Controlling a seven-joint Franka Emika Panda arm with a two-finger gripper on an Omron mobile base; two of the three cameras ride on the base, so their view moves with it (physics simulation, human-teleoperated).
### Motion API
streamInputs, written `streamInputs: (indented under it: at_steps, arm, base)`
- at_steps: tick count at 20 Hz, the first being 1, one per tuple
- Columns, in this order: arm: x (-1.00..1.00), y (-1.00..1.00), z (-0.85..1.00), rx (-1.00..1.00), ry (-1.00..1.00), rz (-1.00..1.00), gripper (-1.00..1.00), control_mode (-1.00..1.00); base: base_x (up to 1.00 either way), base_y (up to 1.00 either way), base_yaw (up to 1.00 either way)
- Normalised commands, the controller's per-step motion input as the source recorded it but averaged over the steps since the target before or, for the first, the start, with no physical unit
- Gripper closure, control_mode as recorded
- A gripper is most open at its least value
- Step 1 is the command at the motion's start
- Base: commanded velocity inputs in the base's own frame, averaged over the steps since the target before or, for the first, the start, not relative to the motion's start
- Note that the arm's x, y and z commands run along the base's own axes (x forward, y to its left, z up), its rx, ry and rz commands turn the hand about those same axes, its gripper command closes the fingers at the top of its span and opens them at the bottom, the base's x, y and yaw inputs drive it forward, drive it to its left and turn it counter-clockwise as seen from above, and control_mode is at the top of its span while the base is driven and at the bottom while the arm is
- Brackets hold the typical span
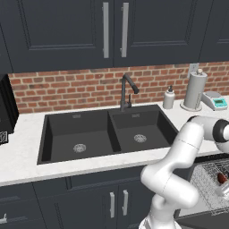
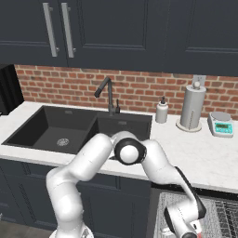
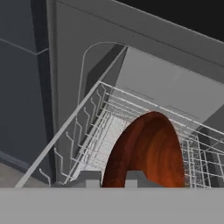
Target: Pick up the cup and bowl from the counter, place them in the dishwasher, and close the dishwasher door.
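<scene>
Gripper (image 3: 113,179) seen lowered over dishwasher (image 3: 144,78), above its grey wire rack (image 3: 94,144). Fingers (image 3: 89,178) clamped on rim of reddish-brown wooden bowl (image 3: 148,151); bowl held tilted on edge, directly ahead of fingertips, over rack. In left base view, bowl (image 1: 221,178) glimpsed at rack (image 1: 206,188), below counter (image 1: 18,159) right of sink (image 1: 107,132).

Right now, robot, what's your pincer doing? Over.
Pincer shut on brown bowl. Bowl over dishwasher rack. Nothing blocking.
</scene>
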Motion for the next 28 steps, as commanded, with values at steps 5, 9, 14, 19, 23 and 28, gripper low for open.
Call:
streamInputs:
  at_steps: [5,9,14,19,23,28]
  arm:
    - [0.07,-0.03,-0.53,-0.12,0.03,0.0,1.0,-1.0]
    - [0.02,0.0,-0.52,-0.12,0.02,0.02,1.0,-1.0]
    - [0.0,0.0,-0.24,-0.03,0.01,0.05,1.0,-1.0]
    - [-0.06,0.0,-0.06,0.0,0.0,0.07,-1.0,-1.0]
    - [-0.09,0.0,0.0,0.0,-0.01,0.06,-1.0,-1.0]
    - [-0.22,0.0,0.07,0.0,-0.07,0.02,-1.0,-1.0]
  base:
    - [0.0,0.0,0.0]
    - [0.0,0.0,0.0]
    - [0.0,0.0,0.0]
    - [0.0,0.0,0.0]
    - [0.0,0.0,0.0]
    - [0.0,0.0,0.0]
